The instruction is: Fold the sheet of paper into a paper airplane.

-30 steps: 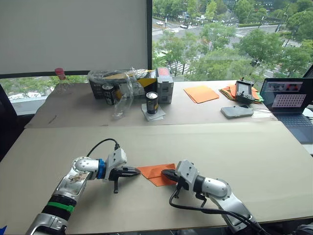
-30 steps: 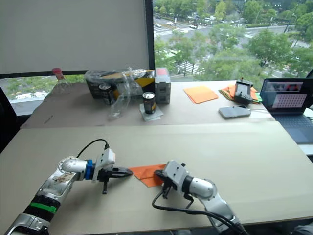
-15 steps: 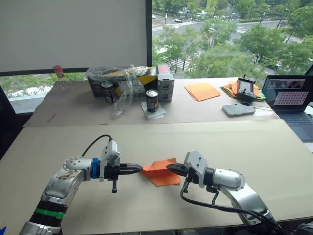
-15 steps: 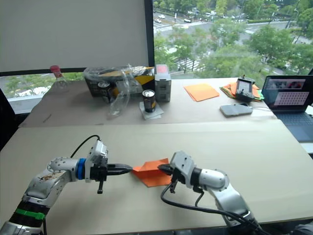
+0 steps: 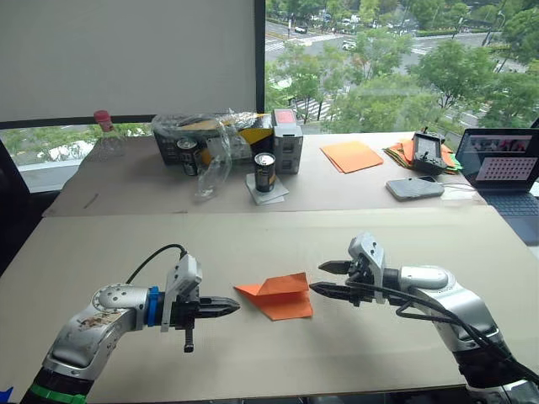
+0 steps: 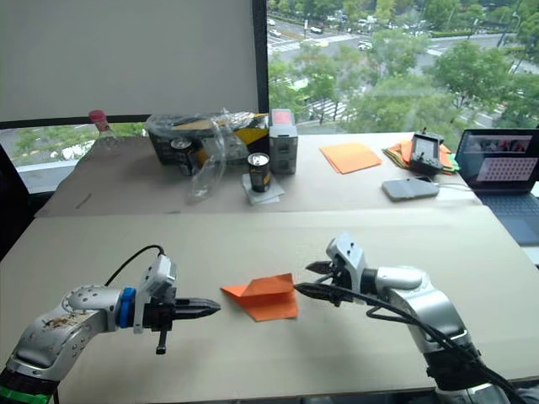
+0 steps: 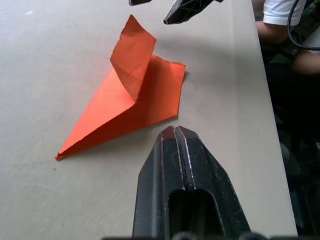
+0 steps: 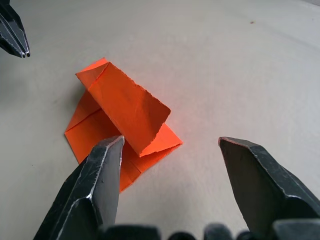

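The sheet of paper [image 5: 278,295] is bright orange and folded to a pointed wedge, with one flap [image 7: 132,52] standing up. It lies free on the beige table [image 5: 404,244] between my two grippers. Left of the paper's point, my left gripper [image 5: 232,305] is shut and empty, a short gap away from it. In the left wrist view its closed fingertips [image 7: 174,131] stop just short of the paper [image 7: 135,100]. My right gripper [image 5: 320,278] stands open just right of the paper. In the right wrist view the paper [image 8: 125,105] lies ahead of its spread fingers [image 8: 100,170], not between them.
On the far table stand two cans [image 5: 264,171], a boxed tray under clear plastic [image 5: 210,139], a paler orange sheet [image 5: 352,156], an orange-and-green paper pile [image 5: 402,155], a phone [image 5: 414,188] and a laptop [image 5: 505,164]. A person's white sleeve [image 7: 282,12] shows beyond the table edge.
My right gripper has opened, let go of the paper and drawn back to the right. My left gripper has pulled back left off the paper's point. The head camera has shifted.
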Motion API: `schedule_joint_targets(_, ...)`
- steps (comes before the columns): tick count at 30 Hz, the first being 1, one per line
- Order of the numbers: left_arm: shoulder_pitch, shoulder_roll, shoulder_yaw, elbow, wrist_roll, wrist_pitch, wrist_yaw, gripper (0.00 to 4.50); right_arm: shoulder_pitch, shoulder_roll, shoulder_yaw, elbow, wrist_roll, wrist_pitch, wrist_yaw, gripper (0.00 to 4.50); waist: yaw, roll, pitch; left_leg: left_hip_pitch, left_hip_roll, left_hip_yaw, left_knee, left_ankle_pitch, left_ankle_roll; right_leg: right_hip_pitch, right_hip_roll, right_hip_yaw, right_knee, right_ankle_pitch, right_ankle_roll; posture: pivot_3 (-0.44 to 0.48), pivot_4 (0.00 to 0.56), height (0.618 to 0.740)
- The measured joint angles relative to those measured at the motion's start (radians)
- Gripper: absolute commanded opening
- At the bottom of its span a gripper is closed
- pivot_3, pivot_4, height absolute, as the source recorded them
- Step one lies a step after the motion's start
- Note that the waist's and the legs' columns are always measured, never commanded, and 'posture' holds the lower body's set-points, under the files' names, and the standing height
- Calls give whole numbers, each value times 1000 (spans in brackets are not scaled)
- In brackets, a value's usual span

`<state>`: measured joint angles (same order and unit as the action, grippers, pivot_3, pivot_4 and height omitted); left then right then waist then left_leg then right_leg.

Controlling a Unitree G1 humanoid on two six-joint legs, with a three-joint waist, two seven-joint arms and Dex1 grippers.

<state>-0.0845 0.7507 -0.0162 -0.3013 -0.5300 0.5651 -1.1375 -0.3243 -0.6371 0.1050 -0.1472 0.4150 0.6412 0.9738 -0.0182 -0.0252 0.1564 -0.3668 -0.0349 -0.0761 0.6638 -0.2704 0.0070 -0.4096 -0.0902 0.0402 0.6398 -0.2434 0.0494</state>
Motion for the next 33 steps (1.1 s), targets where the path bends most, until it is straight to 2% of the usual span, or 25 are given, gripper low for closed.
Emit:
schedule_joint_targets(10,53,0,30,-17,-1,-19,45,0,-98,88,31,142,74,95,90,3237,3,0,0,-4,-1,1,0,0,0,-6,-1,1,2,0,0,0,150,740)
schedule_joint_targets(11,55,0,34,-17,-1,-19,51,0,-105,88,32,143,78,103,98,2728,4,0,0,-4,-1,1,0,0,0,-6,-1,1,2,0,0,0,150,740)
schedule_joint_targets(19,55,2,45,-14,-9,-21,67,0,-122,82,83,175,61,95,167,55,3,0,0,-8,-1,1,0,1,-1,-12,-2,1,3,0,0,0,150,740)
schedule_joint_targets(23,55,8,47,3,-1,-36,66,0,-167,82,84,201,38,45,184,55,-1,1,0,-8,-1,1,0,1,-2,-12,-1,1,4,1,-1,0,150,740)
schedule_joint_targets(28,56,9,48,15,-2,-38,65,0,-295,89,58,210,38,-9,203,55,0,1,0,-8,-1,1,0,1,-2,-12,-1,1,4,1,-1,0,150,740)
schedule_joint_targets(33,48,9,48,48,-1,-43,64,0,-395,103,36,230,-70,-339,204,55,1,1,1,-9,-1,1,0,1,-2,-13,-1,1,4,1,-1,0,150,740)
